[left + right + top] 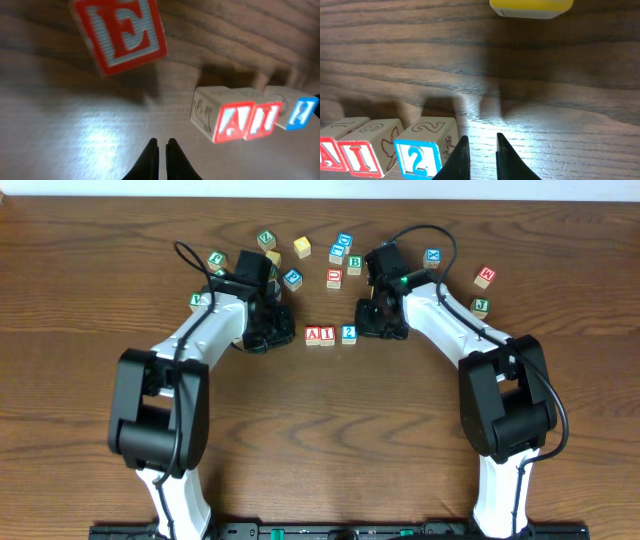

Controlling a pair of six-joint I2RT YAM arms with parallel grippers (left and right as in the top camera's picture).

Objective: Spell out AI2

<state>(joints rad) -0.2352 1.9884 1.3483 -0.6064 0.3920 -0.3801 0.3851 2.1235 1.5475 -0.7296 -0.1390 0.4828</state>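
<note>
Seen from overhead, the A block [314, 334], I block [327, 334] and 2 block [349, 333] stand in a row near the middle of the table [320, 440], a little toward its far edge, and already read AI2. The left gripper [266, 335] sits low just beyond the A end and the right gripper [381, 320] just beyond the 2 end, so either arm could knock the row crooked if it swings inward instead of lifting clear. In the left wrist view the left gripper [161, 160] has its fingers pressed together with nothing between them. The A block [227, 120], I block [262, 120] and 2 block [302, 112] lie close ahead to one side, with an E block [122, 32] further off; a forward or sideways slide would likely shove the A and break the line. In the right wrist view the right gripper [480, 155] shows a narrow gap between its fingers and grips nothing. The 2 block [425, 150] is just beside one fingertip, then the I block [370, 150] and A block [330, 150]. A yellow block [530, 7] lies well apart. Widening the fingers here could nudge the 2 out of place; whether 2 and I touch is unclear.
</note>
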